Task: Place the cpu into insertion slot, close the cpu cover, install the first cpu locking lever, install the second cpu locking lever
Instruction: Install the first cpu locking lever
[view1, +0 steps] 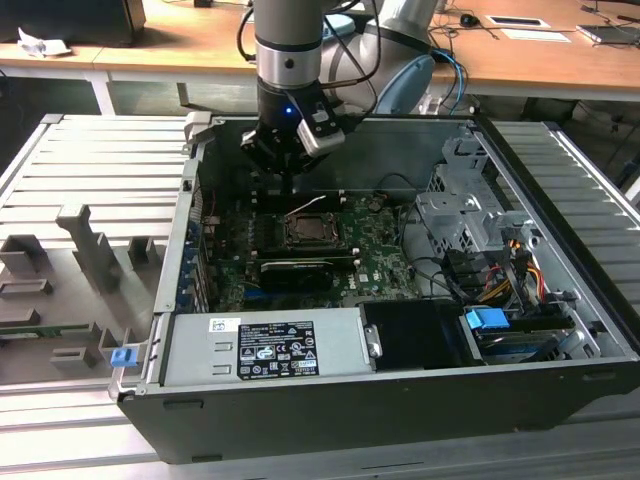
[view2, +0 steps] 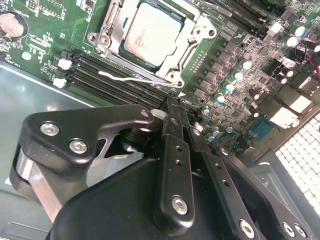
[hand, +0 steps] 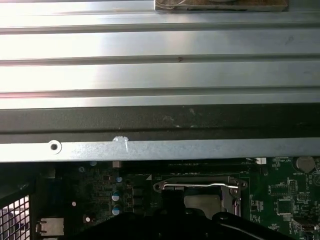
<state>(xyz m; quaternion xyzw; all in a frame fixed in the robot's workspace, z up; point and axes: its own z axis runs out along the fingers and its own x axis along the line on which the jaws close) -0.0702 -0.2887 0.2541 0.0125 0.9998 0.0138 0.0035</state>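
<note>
The cpu (view2: 150, 32) lies flat in the insertion slot (view2: 102, 37), its silvery face showing through the window of the cpu cover (view2: 197, 37), which is folded down over it. A thin wire locking lever (view2: 127, 77) stands off the socket's edge over the memory slots; it is the pale raised line (view1: 305, 207) in the exterior view. My gripper (view2: 172, 112) is shut with nothing between its fingers, tips just short of the socket's corner. In the exterior view the gripper (view1: 288, 188) hangs above the socket (view1: 315, 232). The first wrist view has a lever (hand: 195, 186) across the socket.
The open computer case holds a grey power supply box (view1: 265, 345) at the front, a long black block (view1: 295, 270) beside the socket and a drive cage (view1: 465, 215) at the exterior view's right. The case wall (hand: 160, 125) rises close behind. Grey fixtures (view1: 80, 250) sit outside.
</note>
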